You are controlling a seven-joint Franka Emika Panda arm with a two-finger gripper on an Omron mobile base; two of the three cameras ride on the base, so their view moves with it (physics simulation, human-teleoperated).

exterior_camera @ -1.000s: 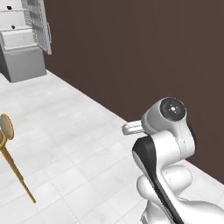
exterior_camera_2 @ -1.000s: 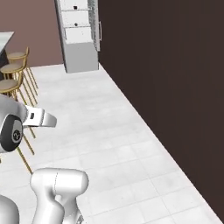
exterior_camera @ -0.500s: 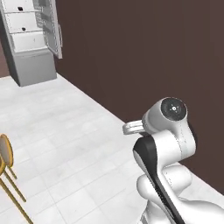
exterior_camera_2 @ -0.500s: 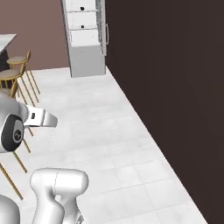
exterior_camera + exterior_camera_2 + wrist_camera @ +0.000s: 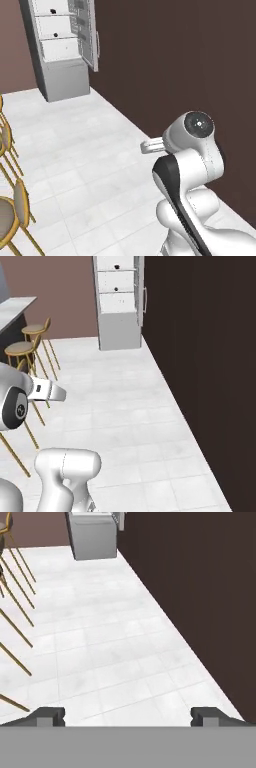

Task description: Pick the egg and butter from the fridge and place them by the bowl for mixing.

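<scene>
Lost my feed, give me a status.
Gripper open, empty. Fridge ahead, door open, across bare white floor. Stools off to the side.

Even, bright rendered light, no hard shadows or glare; textures look softly blurred.

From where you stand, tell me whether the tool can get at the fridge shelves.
Probably not yet. The fridge stands open across a long stretch of bare floor, while the open tool hangs near the base. Nothing blocks the way; it just looks too far.

White arm (image 5: 192, 165) w/ dark joints
</scene>
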